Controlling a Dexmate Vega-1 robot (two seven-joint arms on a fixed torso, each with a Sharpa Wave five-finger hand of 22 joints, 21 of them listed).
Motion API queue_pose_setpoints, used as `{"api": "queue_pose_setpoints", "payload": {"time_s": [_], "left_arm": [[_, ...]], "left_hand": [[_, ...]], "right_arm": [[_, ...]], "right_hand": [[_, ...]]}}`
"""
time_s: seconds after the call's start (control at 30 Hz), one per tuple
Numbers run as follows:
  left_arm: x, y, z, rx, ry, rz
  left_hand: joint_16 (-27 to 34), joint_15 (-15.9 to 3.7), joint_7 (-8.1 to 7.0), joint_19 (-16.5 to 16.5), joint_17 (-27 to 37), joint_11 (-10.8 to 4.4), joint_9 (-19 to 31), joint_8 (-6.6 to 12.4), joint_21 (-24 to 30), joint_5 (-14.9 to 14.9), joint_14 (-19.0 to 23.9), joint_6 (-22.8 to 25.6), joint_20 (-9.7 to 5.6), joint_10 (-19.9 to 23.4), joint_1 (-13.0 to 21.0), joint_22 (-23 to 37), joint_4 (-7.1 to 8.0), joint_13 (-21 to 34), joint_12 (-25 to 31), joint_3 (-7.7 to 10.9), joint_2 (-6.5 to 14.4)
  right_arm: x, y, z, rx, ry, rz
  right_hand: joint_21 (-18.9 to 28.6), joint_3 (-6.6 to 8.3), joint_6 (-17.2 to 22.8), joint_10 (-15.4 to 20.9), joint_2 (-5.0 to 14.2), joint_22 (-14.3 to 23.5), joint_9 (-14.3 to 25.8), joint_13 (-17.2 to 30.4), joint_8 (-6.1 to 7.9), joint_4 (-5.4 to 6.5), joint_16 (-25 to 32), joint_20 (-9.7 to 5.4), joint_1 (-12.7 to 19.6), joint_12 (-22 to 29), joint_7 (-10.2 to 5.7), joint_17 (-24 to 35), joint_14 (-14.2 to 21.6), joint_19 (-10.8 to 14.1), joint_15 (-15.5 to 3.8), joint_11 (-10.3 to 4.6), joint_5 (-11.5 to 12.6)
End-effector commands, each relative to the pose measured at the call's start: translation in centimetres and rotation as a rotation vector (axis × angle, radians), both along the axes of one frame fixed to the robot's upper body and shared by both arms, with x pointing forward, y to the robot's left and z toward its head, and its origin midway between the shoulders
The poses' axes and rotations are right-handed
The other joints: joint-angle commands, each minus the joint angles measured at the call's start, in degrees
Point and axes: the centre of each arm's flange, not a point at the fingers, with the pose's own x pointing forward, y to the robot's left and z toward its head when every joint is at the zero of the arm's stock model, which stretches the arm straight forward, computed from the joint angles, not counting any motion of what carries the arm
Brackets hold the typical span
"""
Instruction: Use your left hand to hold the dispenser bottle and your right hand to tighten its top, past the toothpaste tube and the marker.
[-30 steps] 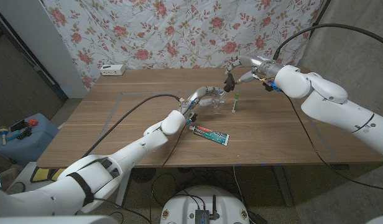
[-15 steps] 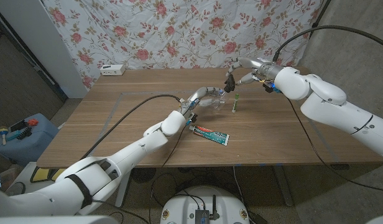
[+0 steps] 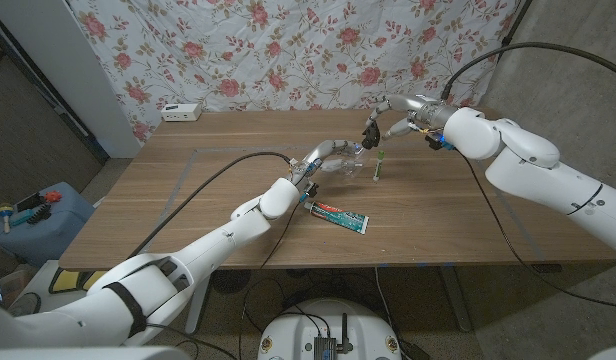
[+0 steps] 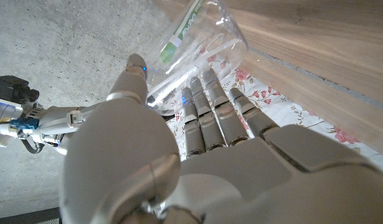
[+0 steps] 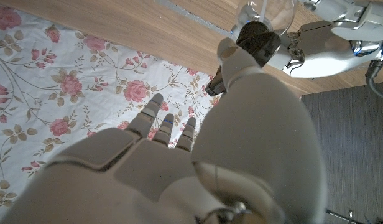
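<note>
The dispenser bottle (image 3: 350, 160) was hard to make out in the head view: clear plastic, small, half hidden behind the left hand (image 3: 333, 155), which wrapped around its body toward the far middle of the counter (image 3: 188, 200). In the left wrist view the bottle (image 4: 198, 46) showed as a transparent shell with the fingers (image 4: 210, 106) lying along it and the thumb on the other side; a green-and-white label ran along it, its writing too blurred to read.

The right hand (image 3: 378, 118) hung above the bottle, its grey fingers part open at the black top (image 5: 257, 40). The right wrist view had the thumb against that cap, and the other fingers were partly hidden behind the palm.

The marker (image 3: 379, 165) stood just beside the bottle, green and thin, its lettering unreadable. The toothpaste tube (image 3: 338, 215) lay flat nearer the front edge, well apart from the hands; red and green print was visible, but no word was legible. A white box (image 3: 181, 112) sat at the far left corner.
</note>
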Motion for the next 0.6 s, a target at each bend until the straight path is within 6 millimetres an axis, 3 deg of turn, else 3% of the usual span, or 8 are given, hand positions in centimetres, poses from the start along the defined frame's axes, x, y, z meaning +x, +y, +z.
{"api": "queue_pose_setpoints", "payload": {"time_s": [0.03,0.6], "left_arm": [[0.00,-0.06,0.15,0.003,-0.004,0.000],[0.36,-0.10,0.04,-0.003,-0.004,0.003]], "left_hand": [[0.4,-4.28,-2.10,-0.2,0.2,-0.36,0.1,0.38,0.0,0.3,0.4,2.9,-3.44,0.2,-2.1,0.1,3.73,0.3,0.4,4.30,2.8],[0.3,-4.30,-2.06,-0.3,0.2,-0.42,0.1,0.38,0.0,0.4,0.4,2.9,-3.43,0.2,-2.1,0.1,3.72,0.2,0.4,4.36,2.9]], "right_arm": [[0.48,-0.01,0.20,0.001,0.067,-0.003],[0.90,0.04,0.69,0.007,0.153,-0.022]], "right_hand": [[-0.1,-0.11,0.1,0.0,-0.14,0.0,0.0,0.2,-0.04,0.50,0.1,0.08,-0.6,0.1,-0.12,0.3,-0.5,-0.2,0.48,0.64,-0.1],[-0.2,-1.51,-2.5,-1.9,-0.43,0.1,-0.5,0.3,-1.77,1.56,0.0,0.96,-3.6,-0.5,-0.04,0.7,-1.9,-0.8,2.26,3.10,-0.3]]}}
